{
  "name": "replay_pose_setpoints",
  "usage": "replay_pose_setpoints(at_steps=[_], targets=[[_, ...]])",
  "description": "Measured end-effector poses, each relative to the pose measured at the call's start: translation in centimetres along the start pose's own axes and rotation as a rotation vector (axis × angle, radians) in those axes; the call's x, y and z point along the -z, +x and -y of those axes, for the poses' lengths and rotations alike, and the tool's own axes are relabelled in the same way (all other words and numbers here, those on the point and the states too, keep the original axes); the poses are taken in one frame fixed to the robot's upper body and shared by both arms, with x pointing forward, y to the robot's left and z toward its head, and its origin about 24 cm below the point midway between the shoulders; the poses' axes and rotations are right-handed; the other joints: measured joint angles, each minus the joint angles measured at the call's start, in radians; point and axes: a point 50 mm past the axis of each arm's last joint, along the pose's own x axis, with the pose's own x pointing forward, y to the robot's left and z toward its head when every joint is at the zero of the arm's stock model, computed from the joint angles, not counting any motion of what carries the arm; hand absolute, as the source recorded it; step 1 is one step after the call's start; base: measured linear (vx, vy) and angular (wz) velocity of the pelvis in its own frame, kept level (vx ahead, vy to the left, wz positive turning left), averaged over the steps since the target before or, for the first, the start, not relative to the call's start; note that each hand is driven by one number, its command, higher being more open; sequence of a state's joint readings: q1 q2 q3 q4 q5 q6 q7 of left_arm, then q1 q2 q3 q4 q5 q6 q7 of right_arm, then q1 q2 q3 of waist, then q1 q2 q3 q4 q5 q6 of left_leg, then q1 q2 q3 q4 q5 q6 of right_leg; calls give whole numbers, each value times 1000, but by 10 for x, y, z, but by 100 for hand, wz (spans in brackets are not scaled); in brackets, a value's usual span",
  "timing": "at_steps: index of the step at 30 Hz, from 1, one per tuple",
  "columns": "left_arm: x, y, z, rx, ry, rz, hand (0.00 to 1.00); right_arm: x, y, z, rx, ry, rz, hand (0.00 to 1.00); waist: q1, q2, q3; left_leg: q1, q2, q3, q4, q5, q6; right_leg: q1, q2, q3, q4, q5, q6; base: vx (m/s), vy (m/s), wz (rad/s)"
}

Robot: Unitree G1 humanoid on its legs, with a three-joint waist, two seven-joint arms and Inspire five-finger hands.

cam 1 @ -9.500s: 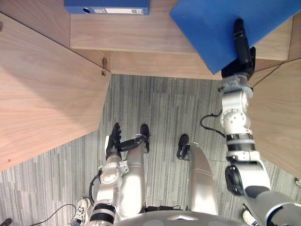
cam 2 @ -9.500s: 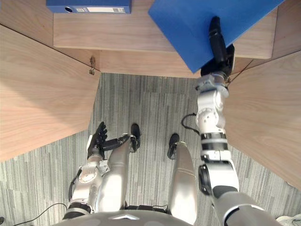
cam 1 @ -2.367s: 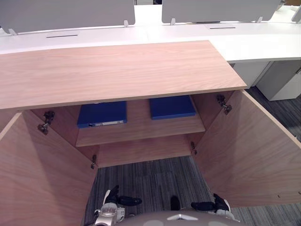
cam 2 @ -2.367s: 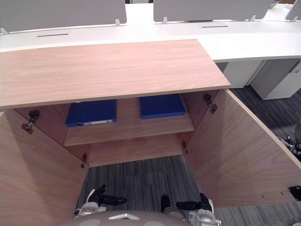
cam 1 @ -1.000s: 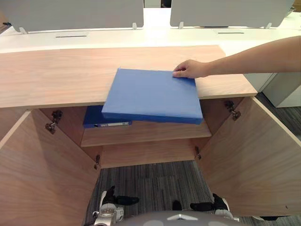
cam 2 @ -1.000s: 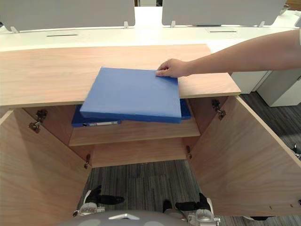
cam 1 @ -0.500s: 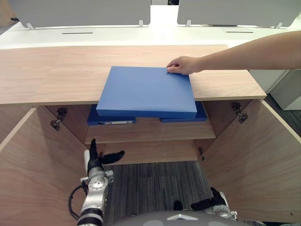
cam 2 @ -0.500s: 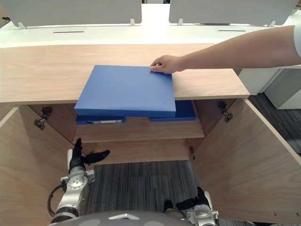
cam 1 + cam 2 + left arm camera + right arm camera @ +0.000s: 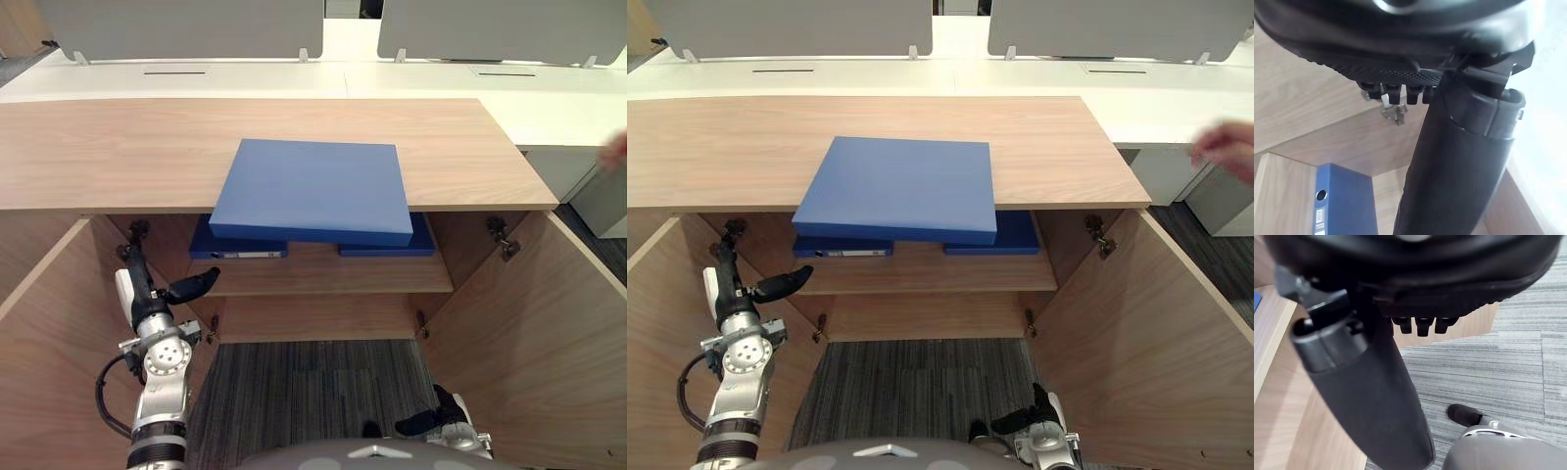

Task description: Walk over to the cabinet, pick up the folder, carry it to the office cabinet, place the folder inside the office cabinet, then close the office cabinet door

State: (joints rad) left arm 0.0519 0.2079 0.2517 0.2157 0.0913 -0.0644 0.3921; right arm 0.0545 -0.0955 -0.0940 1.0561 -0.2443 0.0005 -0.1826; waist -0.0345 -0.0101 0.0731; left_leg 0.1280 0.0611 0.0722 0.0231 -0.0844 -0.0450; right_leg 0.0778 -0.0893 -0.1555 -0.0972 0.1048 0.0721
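A blue folder [image 9: 313, 191] lies flat on the wooden cabinet top [image 9: 118, 147]. Its near edge juts out over the front, and neither robot hand touches it. Below, the left door [image 9: 44, 323] and right door [image 9: 534, 323] stand open. A second folder [image 9: 240, 251] and a third folder [image 9: 392, 247] lie side by side on the inner shelf [image 9: 323, 276]. The robot's left hand [image 9: 145, 297] is up beside the left door, empty, fingers straight and thumb spread. Its right hand [image 9: 436, 421] hangs low above the grey carpet [image 9: 313, 377], loose and empty. A person's hand [image 9: 1225, 149], blurred, shows at far right, well apart from the folder.
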Motion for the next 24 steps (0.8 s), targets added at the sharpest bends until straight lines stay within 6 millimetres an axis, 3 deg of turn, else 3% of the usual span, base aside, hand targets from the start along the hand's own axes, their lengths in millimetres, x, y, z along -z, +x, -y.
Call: replay_pose_setpoints(at_steps=[10, 24], targets=[[-16, -1, 5, 47, -23, 67, 100, 2, 0, -1, -20, -13, -13, 100, 3, -1, -1, 37, 0, -2, -1, 0, 1, 39, 0, -1, 0, -2, -3, -18, 11, 0], [-10, -12, 15, 130, -12, 50, 100, 7, -1, -3, -44, -74, -23, 100, 4, -2, -12, 75, 3, -3, -13, 3, -1, 77, 3, -3, 0, -4, -5, -10, 3, 0]])
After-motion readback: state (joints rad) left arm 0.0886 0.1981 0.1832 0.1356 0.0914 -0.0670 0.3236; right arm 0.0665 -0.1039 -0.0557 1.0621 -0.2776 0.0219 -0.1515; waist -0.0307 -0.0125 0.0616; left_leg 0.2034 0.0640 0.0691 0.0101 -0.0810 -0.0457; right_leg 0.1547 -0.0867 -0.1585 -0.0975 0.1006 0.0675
